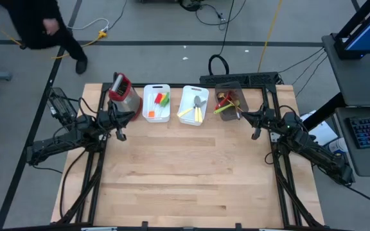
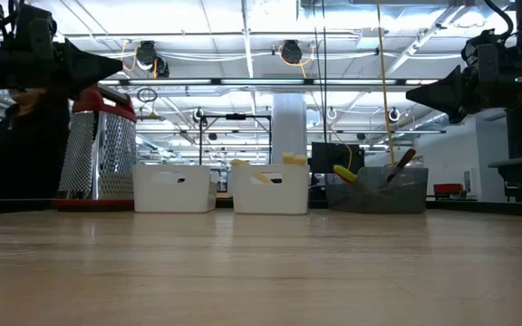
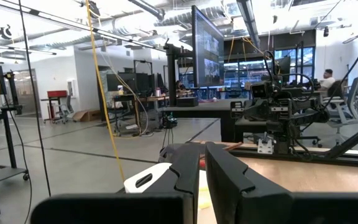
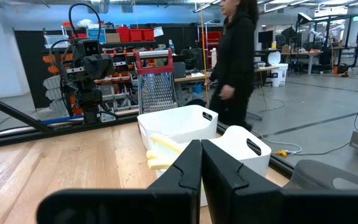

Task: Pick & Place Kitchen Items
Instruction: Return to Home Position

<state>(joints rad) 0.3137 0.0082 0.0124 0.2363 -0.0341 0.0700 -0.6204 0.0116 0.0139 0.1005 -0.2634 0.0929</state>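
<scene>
While both my arms are held well above the surface (image 1: 185, 173), my left end effector (image 1: 121, 133) sits well to the left of the dark bin (image 1: 239, 88), near the grater (image 1: 126, 97), its fingers pressed together. My right end effector (image 1: 256, 131) is just off that bin's near right corner, its fingers likewise together. Inside the dark bin lie the red spoon (image 1: 221, 100) and the green spatula (image 1: 223, 110).
</scene>
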